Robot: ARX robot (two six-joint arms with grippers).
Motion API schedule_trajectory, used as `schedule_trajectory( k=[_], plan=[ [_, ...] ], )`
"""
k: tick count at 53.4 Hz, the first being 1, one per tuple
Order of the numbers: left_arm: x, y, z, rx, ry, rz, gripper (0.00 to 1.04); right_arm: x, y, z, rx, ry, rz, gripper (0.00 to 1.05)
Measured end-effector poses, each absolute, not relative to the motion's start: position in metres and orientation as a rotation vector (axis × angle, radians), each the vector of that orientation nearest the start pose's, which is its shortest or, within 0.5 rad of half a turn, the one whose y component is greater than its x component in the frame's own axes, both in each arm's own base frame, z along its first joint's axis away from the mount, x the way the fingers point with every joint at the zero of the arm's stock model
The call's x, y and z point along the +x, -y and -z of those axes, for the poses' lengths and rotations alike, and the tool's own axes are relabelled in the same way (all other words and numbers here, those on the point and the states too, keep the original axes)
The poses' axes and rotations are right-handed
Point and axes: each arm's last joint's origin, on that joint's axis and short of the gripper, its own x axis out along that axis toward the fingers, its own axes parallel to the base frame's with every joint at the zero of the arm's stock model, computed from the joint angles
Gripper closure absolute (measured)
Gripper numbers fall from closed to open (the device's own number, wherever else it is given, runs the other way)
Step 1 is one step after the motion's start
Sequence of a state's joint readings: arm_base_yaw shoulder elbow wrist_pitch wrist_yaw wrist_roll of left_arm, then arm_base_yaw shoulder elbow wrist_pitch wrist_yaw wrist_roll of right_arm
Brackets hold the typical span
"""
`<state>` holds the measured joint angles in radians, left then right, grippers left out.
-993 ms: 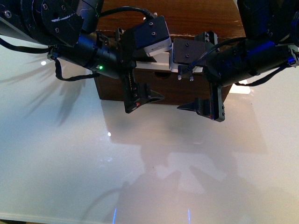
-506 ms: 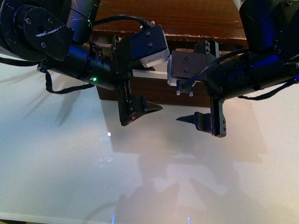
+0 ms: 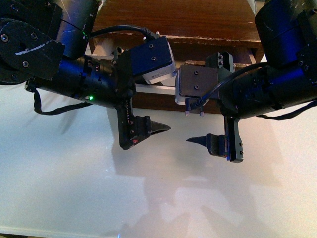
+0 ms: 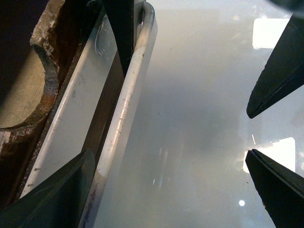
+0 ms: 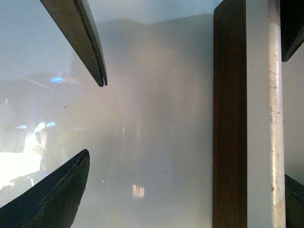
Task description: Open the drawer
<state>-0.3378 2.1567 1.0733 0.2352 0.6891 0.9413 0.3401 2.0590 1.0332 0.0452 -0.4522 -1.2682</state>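
Straddling drawer (image 5: 229,118) handle (image 4: 126,104), L fingers (image 4: 275,61) & R fingers (image 5: 76,38) gape wide, clamping nothing.

no legible text, labels or numbers in any view

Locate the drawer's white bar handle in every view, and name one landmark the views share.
Front view: the handle is a short white strip at the middle, mostly hidden.
Left wrist view: the handle is a long slanted bar beside the notched wood.
Right wrist view: the handle is a straight bar beside the brown drawer front.
Shared landmark: the glossy white table.
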Motion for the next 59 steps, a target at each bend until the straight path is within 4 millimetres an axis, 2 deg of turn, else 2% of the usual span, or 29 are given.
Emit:
schedule_trajectory(
  k=[33, 59],
  plan=[
    [0.333, 0.137, -0.064, 0.635, -0.331, 1.306, 0.08, 0.316, -0.142, -0.077, -1.036, -0.45, -1.276, 0.09],
    [0.316, 0.125, -0.065, 0.62, -0.318, 1.298, 0.08, 0.303, -0.145, -0.075, -1.036, -0.454, -1.276, 0.09]
  ],
)
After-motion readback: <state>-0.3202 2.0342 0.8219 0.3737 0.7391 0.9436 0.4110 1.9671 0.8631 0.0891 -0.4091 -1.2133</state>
